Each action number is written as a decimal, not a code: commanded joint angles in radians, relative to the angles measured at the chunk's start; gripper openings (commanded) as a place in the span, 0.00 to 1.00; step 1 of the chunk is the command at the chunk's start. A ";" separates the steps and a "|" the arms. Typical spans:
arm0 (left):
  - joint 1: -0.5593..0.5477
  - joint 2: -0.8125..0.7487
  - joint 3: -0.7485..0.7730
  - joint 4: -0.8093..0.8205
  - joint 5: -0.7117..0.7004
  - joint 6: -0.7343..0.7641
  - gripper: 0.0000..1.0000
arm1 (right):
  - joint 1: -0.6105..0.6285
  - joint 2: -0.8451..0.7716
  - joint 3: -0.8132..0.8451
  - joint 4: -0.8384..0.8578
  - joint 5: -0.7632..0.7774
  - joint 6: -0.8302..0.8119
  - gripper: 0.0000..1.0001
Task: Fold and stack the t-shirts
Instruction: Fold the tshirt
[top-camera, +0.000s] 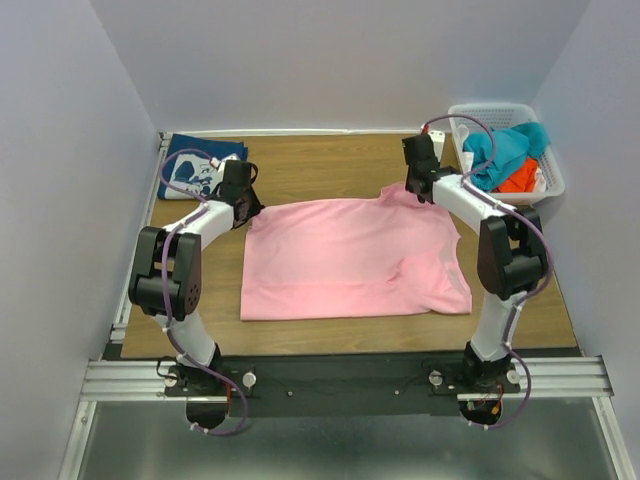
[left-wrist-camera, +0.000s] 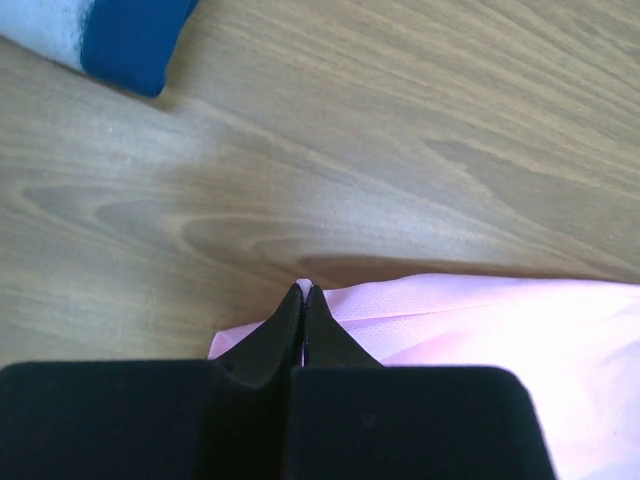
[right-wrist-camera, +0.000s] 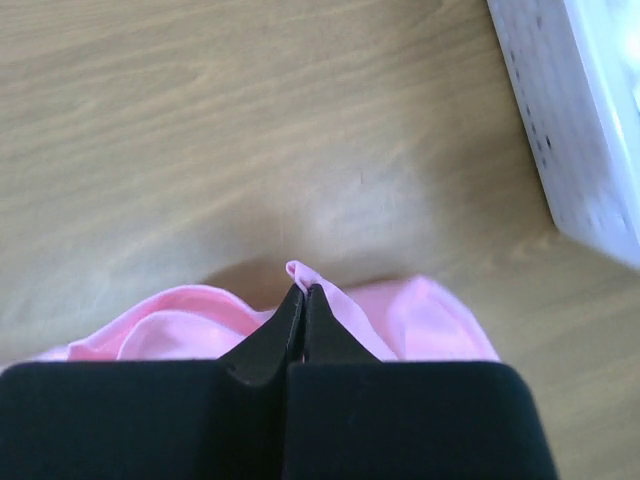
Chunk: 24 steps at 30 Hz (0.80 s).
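The light pink t-shirt (top-camera: 350, 258) lies spread on the wooden table, its near part folded over. My left gripper (top-camera: 243, 208) is shut on its far left corner; the left wrist view shows the pink cloth (left-wrist-camera: 480, 320) pinched at the fingertips (left-wrist-camera: 303, 292). My right gripper (top-camera: 419, 190) is shut on its far right corner; the right wrist view shows a pink fold (right-wrist-camera: 400, 310) poking out between the fingertips (right-wrist-camera: 303, 290). The navy t-shirt with white print (top-camera: 200, 165) lies folded at the far left corner, and its edge shows in the left wrist view (left-wrist-camera: 130, 45).
A white plastic basket (top-camera: 510, 185) stands at the far right with teal and orange cloth (top-camera: 505, 150) in it; its wall shows in the right wrist view (right-wrist-camera: 570, 110). Grey walls close in the table on three sides.
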 joint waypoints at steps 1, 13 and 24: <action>-0.012 -0.075 -0.077 0.047 0.019 -0.014 0.00 | 0.035 -0.141 -0.158 0.039 0.049 0.036 0.01; -0.046 -0.285 -0.277 0.079 -0.018 -0.070 0.00 | 0.065 -0.591 -0.537 0.034 0.057 0.103 0.01; -0.048 -0.464 -0.427 0.056 -0.079 -0.130 0.00 | 0.072 -0.834 -0.670 -0.141 0.020 0.175 0.01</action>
